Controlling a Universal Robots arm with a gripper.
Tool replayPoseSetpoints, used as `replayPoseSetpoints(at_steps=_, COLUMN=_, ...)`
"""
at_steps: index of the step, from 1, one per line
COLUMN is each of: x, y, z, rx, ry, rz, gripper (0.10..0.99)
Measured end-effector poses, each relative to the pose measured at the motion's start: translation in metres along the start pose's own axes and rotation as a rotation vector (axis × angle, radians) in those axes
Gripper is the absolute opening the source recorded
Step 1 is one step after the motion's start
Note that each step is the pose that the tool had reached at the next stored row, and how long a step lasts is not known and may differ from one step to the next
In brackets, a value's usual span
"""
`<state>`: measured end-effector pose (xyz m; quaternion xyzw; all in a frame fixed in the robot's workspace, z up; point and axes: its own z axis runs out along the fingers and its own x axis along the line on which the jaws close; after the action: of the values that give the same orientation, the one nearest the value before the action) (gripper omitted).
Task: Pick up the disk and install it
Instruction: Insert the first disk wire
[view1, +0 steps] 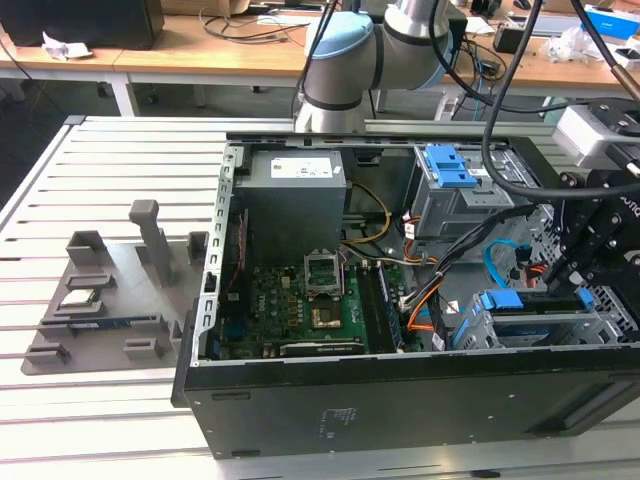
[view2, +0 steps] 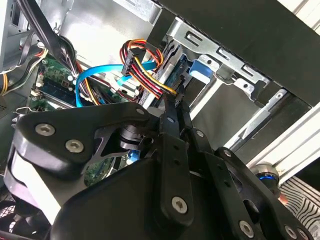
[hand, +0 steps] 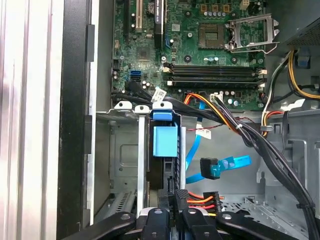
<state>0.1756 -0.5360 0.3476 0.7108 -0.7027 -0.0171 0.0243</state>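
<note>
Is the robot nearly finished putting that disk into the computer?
It looks close. The disk, in its blue carrier, already stands in the metal drive cage inside the computer case. The gripper is right at its edge. Whether it is fully seated, I cannot tell.

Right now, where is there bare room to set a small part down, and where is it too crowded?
Free: the slatted table left of the computer case in the exterior view, beyond the grey fixture tray. Crowded: inside the case, cables cross the motherboard, and the gripper sits at the disk in its drive cage.
</note>
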Motion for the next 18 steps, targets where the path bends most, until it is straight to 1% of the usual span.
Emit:
replayPoseSetpoints(at_steps=3, x=-0.0003, y=-0.0003, z=0.0009, rx=0.0, ry=-0.0009, rz=0.012, gripper=0.165)
replayPoseSetpoints(at_steps=6, x=-0.0008, y=-0.0028, z=0.0021, rx=0.0, ry=-0.0012, rz=0.017, gripper=0.165)
replayPoseSetpoints(at_steps=10, x=-0.0037, y=-0.0031, z=0.0034, rx=0.0, ry=-0.0012, rz=0.018, gripper=0.165)
replayPoseSetpoints(at_steps=15, x=-0.0029, y=-0.0032, z=0.0043, rx=0.0, ry=-0.0015, rz=0.022, gripper=0.165)
replayPoseSetpoints(at_steps=18, x=-0.0028, y=-0.0042, z=0.0058, rx=0.0, ry=-0.0022, rz=0.034, gripper=0.165)
